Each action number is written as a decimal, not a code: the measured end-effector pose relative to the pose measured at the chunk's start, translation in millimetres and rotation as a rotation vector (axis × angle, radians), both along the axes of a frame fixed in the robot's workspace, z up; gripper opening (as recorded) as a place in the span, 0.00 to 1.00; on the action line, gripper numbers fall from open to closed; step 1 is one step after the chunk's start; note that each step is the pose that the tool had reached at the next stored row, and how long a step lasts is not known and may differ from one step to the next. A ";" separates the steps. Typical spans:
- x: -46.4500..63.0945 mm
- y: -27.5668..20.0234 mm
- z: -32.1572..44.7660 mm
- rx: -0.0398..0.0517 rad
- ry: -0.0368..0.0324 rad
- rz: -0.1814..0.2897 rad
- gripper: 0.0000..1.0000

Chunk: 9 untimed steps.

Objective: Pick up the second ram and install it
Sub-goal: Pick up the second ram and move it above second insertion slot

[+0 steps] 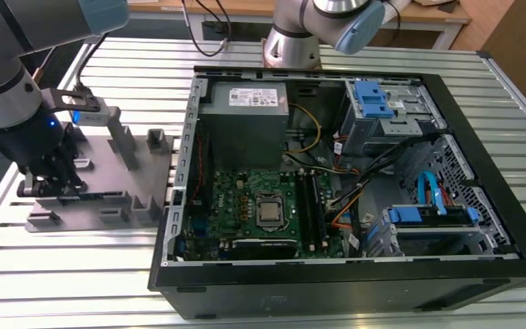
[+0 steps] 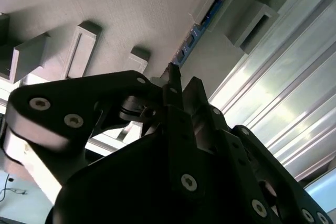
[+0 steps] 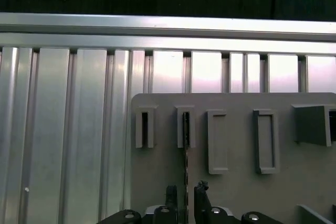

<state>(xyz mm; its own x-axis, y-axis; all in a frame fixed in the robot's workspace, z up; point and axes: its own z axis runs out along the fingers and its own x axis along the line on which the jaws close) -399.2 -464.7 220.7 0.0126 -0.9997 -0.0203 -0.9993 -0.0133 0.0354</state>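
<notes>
Ribbed aluminium slats form the worktop point(image 1: 80, 274), which carries a flat grey plastic fixture plate point(image 1: 107, 175) toward 9 o'clock in the exterior view. A black open-sided computer case point(image 1: 336, 295) lies just beside the plate, from the centre out to 3 o'clock. Inside the case, a green motherboard point(image 1: 244, 192) lies flat toward 6 o'clock. The silver base of another robot arm point(image 1: 292, 48) stands at 12 o'clock behind the case.

The arm's black two-fingered hand point(image 1: 53, 185) hangs low over the plate's 9 o'clock edge. In the first wrist view the second ram point(image 3: 185, 150), a thin dark memory stick seen edge-on, stands in a narrow grey slot block point(image 3: 185, 124) on the plate. From there it runs back between the tips of the hand point(image 3: 185, 190).

The fingers point(image 3: 171, 192) are released: one stands on each side of the stick, with a sliver of grey plate showing between each finger and the stick.

In the second wrist view the same stick point(image 2: 195, 32) shows a bluish edge in its slot, just ahead of the hand point(image 2: 184, 82).
</notes>
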 end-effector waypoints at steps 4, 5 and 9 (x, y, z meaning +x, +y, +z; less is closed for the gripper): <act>0.0 0.0 0.0 0.0014 0.0000 0.000 0.30; 0.0 0.0 0.0 0.0015 -0.0001 0.000 0.30; 0.0 0.0 -4.7 0.0015 0.0007 0.000 0.30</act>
